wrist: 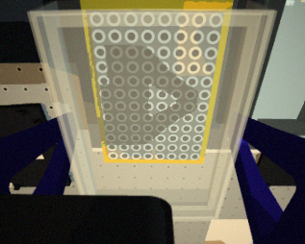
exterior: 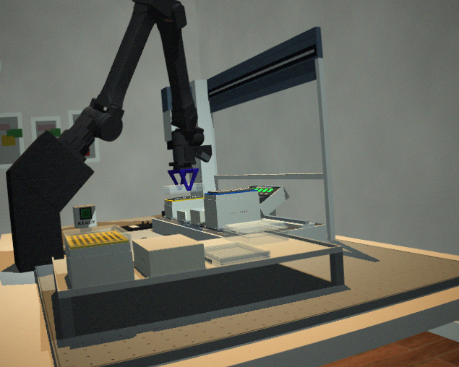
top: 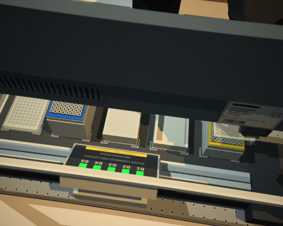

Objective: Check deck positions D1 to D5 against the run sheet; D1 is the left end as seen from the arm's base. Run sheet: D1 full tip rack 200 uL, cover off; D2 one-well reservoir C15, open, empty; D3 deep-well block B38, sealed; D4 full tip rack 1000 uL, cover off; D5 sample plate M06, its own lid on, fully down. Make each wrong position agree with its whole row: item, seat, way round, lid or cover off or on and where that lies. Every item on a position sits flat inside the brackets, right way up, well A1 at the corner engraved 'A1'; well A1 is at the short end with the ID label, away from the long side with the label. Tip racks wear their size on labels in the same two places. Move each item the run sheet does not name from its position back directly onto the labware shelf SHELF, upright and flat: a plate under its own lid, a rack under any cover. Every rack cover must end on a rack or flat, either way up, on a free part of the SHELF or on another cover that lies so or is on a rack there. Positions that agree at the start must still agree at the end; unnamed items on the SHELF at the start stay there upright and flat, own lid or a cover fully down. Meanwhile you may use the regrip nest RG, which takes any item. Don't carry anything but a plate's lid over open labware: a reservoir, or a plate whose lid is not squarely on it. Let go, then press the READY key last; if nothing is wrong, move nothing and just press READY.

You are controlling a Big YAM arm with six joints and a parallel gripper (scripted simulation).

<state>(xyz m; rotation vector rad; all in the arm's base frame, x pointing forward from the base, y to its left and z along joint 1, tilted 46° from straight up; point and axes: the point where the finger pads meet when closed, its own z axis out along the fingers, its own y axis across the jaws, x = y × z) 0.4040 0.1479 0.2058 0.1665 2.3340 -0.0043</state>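
Note:
My gripper (exterior: 183, 180) is shut on a clear rack cover (exterior: 182, 188) and holds it a little above the yellow tip rack (exterior: 182, 204) at D1. In the wrist view the cover (wrist: 153, 115) spans between my blue fingers, and the yellow rack shows through it, shifted toward the top. In the top view the cover (top: 228, 132) hovers over the yellow rack (top: 225, 140) at the right end. D2 holds an open reservoir (top: 170, 133), D3 a sealed deep-well block (top: 121, 126), D4 an uncovered blue tip rack (top: 67, 110), D5 a lidded plate (top: 26, 114).
The shelf in front holds another yellow tip rack (exterior: 97, 252), a beige block (exterior: 168, 252) and a clear lidded plate (exterior: 236, 250). The READY key (exterior: 84, 214) stands behind the shelf. The gantry beam (top: 136, 60) hangs over the deck. The status panel (top: 111, 160) shows green lights.

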